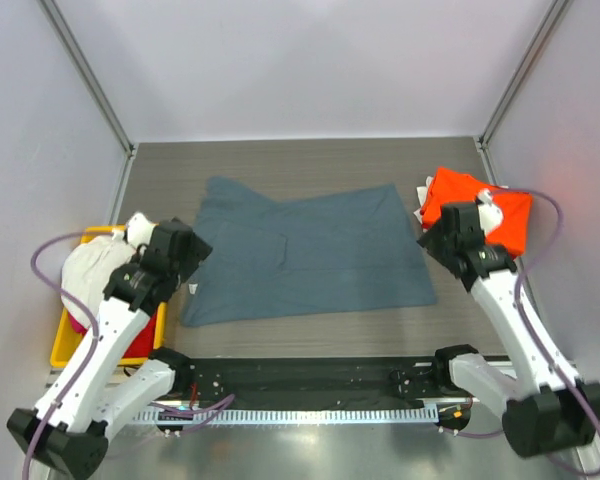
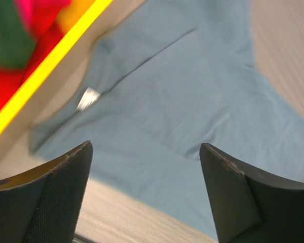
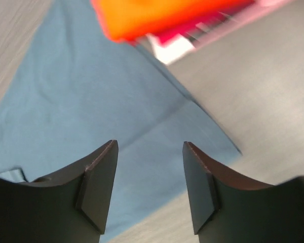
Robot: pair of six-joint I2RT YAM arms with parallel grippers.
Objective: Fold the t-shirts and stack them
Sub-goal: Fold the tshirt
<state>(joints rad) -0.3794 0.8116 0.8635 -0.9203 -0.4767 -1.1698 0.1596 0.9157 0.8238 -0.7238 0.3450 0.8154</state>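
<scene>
A slate blue-grey t-shirt (image 1: pixel 305 252) lies spread flat on the middle of the table, and its white label (image 2: pixel 88 98) shows near the collar. My left gripper (image 1: pixel 200 250) hovers over its left edge, open, with nothing between the fingers (image 2: pixel 53 195). At the shirt's right edge my right gripper (image 1: pixel 427 236) is open too and holds nothing. A folded orange t-shirt (image 1: pixel 480 212) rests at the back right, just beyond the right gripper. In the right wrist view the orange t-shirt (image 3: pixel 157 15) lies past the blue-grey t-shirt (image 3: pixel 86 101).
A yellow bin (image 1: pixel 60 345) stands at the left edge and holds a white t-shirt (image 1: pixel 95 265) and a red one (image 1: pixel 140 338). A dark green t-shirt (image 2: pixel 5 35) shows inside it. Pink and white cloth (image 3: pixel 192 38) peeks from under the orange shirt. Grey walls enclose the table.
</scene>
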